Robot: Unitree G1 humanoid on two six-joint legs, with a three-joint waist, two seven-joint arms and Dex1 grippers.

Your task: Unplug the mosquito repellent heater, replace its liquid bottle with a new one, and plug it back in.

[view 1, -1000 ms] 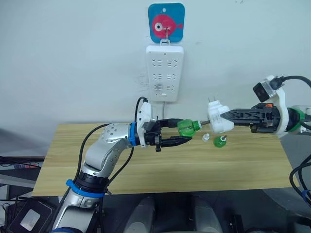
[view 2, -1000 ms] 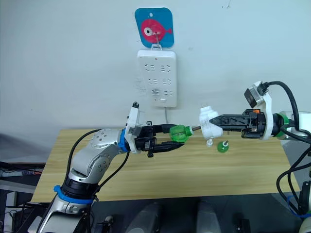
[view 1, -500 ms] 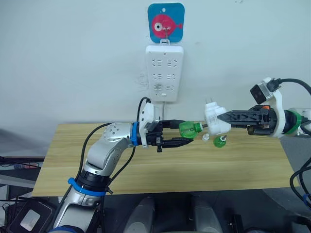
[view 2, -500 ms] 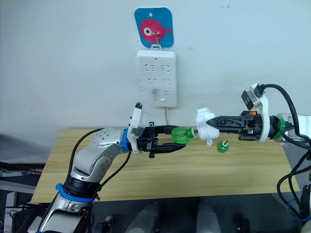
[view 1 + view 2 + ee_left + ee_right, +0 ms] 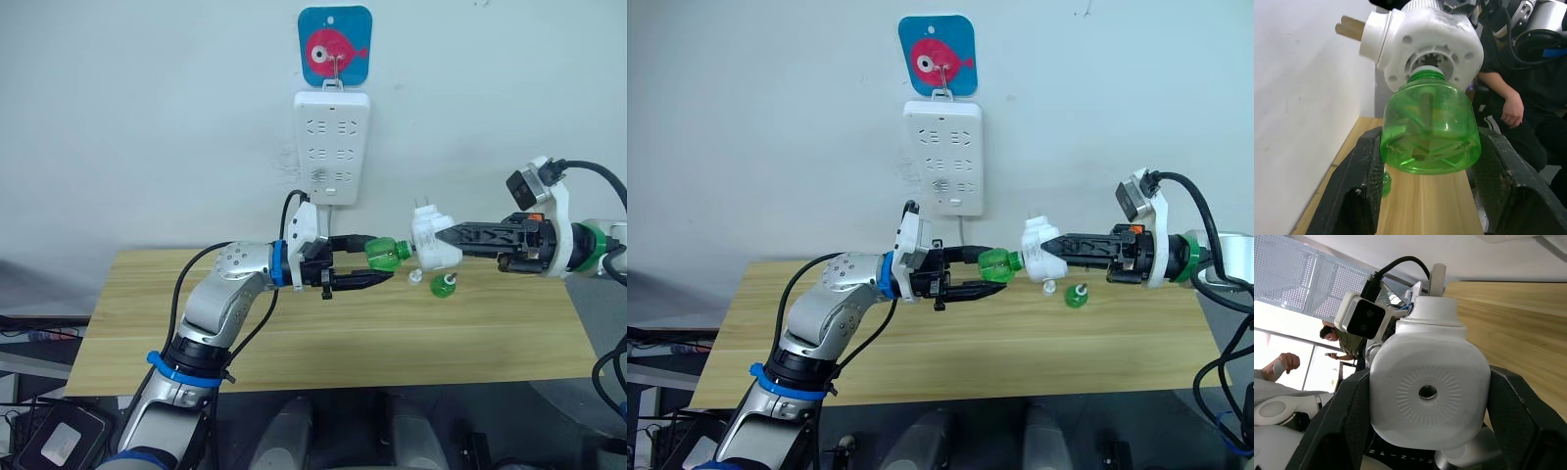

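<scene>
The mosquito repellent heater point(image 5: 434, 243) is a white rounded unit with plug prongs pointing up, held in the air above the table by my right gripper point(image 5: 449, 241), which is shut on it. My left gripper point(image 5: 380, 259) is shut on a green liquid bottle point(image 5: 389, 257) lying sideways. In the left wrist view the bottle point(image 5: 1430, 127) has its neck at the round opening in the heater's point(image 5: 1425, 44) underside. The right wrist view shows the heater's round face point(image 5: 1427, 391) with its dark centre hole. A second green bottle point(image 5: 443, 285) lies on the wooden table point(image 5: 392, 333) below the heater.
A tall white power strip point(image 5: 332, 147) hangs on the wall under a blue fish hook point(image 5: 335, 44), its sockets free. A small white cap point(image 5: 415, 278) lies next to the second bottle. A seated person point(image 5: 1513, 98) is behind my right arm.
My left gripper has carried the green bottle to the right, until its neck meets the heater's opening. The right gripper shifted the heater slightly left.
</scene>
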